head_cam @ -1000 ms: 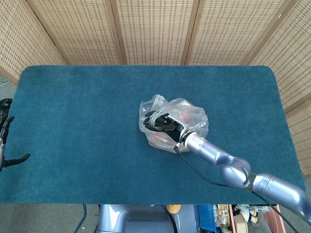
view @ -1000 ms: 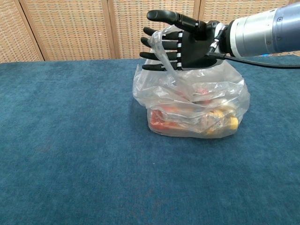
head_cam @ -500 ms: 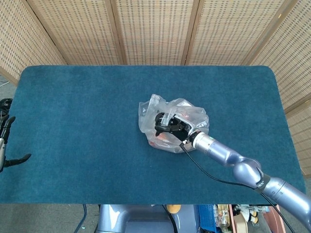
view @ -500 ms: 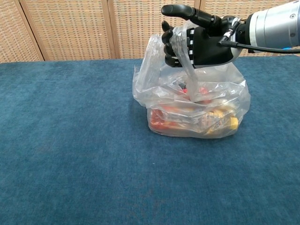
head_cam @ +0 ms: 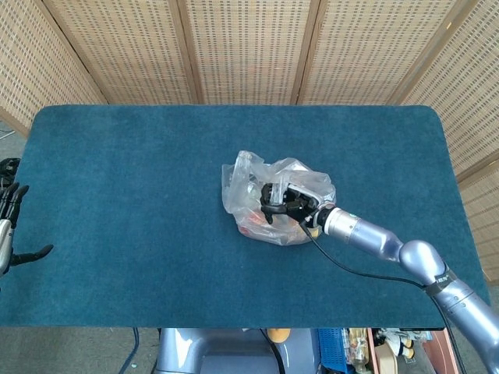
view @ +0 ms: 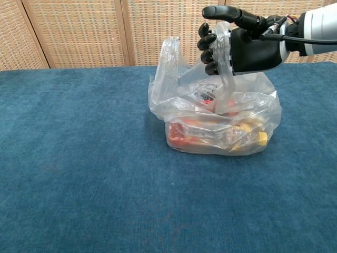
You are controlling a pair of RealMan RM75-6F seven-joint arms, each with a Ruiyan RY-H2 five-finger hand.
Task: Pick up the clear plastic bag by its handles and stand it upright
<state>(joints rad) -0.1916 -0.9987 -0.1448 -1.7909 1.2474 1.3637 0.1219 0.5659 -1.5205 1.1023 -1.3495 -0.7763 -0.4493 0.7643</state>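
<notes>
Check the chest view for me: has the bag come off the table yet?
No. The clear plastic bag sits with its base flat on the blue table, while the right hand grips only a handle strip above it.

Your crinkled clear plastic bag [view: 210, 118] sits near the middle of the blue felt desk [view: 79, 184], base flat, holding red and yellow packaged items at the bottom. One thin transparent handle loop [view: 224, 63] is drawn up over the curled fingers of your right hand [view: 242, 39]; the other handle [view: 171, 55] stands loosely upright, free.
</notes>
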